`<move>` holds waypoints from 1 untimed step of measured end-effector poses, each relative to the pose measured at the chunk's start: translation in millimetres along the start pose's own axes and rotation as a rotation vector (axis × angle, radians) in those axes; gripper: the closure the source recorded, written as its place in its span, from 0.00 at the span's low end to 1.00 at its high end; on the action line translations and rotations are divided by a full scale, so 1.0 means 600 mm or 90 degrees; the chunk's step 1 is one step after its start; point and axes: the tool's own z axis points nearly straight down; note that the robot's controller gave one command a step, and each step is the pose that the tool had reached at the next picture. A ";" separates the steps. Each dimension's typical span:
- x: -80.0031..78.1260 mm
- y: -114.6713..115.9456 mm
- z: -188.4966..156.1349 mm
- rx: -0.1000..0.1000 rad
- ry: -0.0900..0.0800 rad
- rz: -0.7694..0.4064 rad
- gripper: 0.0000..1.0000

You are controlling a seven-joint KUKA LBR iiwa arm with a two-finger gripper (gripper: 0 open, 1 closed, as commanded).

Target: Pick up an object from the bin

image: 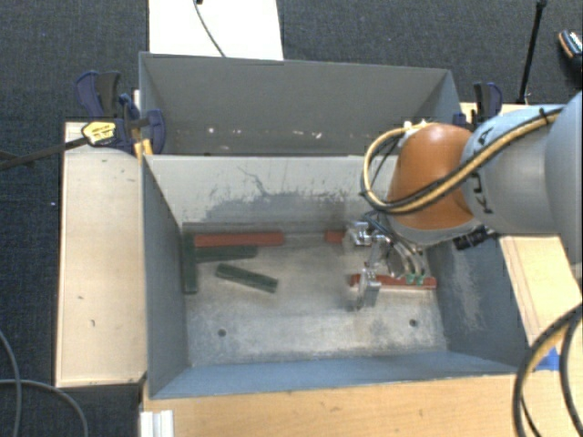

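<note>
On my feed the grey bin [301,324] holds only a few loose pieces, all on its floor. Taking the floor as a clock face, a long red bar [237,239] lies flat along the back wall at about 10 o'clock. A dark upright-running bar [189,264] sits against the left wall at 9 o'clock, its top end just beside the red bar's left end. A short dark green bar [246,278] lies slightly tilted, also toward 9 o'clock, below the red bar and apart from it. A small red piece [334,236] rests by the back wall at roughly 1 o'clock.

The arm [537,180] comes in from 3 o'clock, its orange cover [433,176] over the bin's right side. The gripper [366,260] is down near the floor, right of centre. I cannot tell from here whether it is apart or closed.

Nearest to it is a thin red stick. It lies flat at about 4 o'clock from the gripper, with its left end right against the gripper's lower metal part. I can't see whether it is gripped. The small red piece is at 11 o'clock from the gripper, just beside it.
</note>
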 end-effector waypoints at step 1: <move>-0.015 -0.146 0.000 0.002 -0.001 -0.193 0.00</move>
